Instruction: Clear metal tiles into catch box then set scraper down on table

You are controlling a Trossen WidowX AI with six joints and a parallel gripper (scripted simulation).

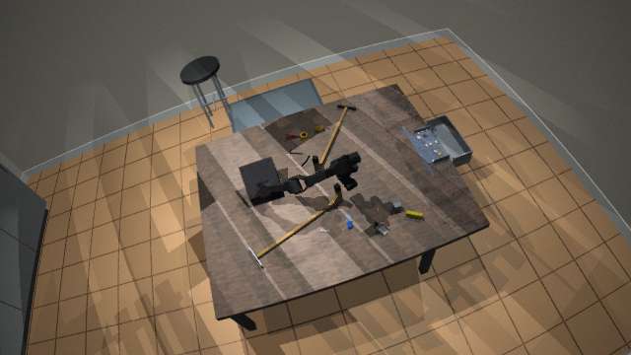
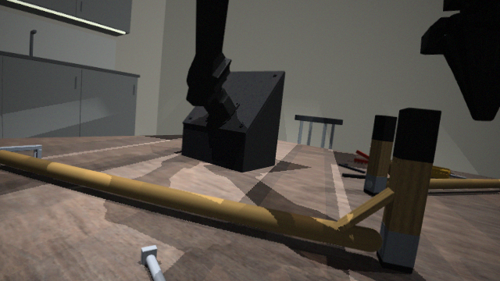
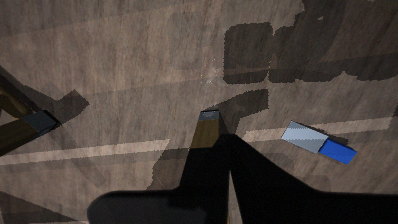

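Observation:
A long wooden-handled tool with a pale metal crosspiece, seemingly the scraper [image 1: 296, 230] [image 2: 156, 191], lies on the table. Its upright black-topped grip [image 2: 412, 187] [image 3: 206, 131] stands at the near end of the shaft. My gripper [image 1: 351, 186] [image 2: 484, 118] [image 3: 227, 140] is shut and empty, above and beside that grip, apart from it. The steel plate [image 1: 420, 147] is at the far right table edge. Several small pale tiles [image 1: 419, 137] and a yellow one [image 1: 440, 153] are on it. The catch box [image 1: 462, 157] adjoins its far end. Tile details are too small to tell.
A second long tool [image 1: 335, 133] with a dark head and an upright grip [image 2: 380, 156] lies on the other side of the arm. A blue-ended piece [image 1: 349, 223] [image 3: 338, 151], a bolt [image 2: 154, 265], a grey block [image 1: 396, 206] and a yellow cylinder [image 1: 414, 214] lie about.

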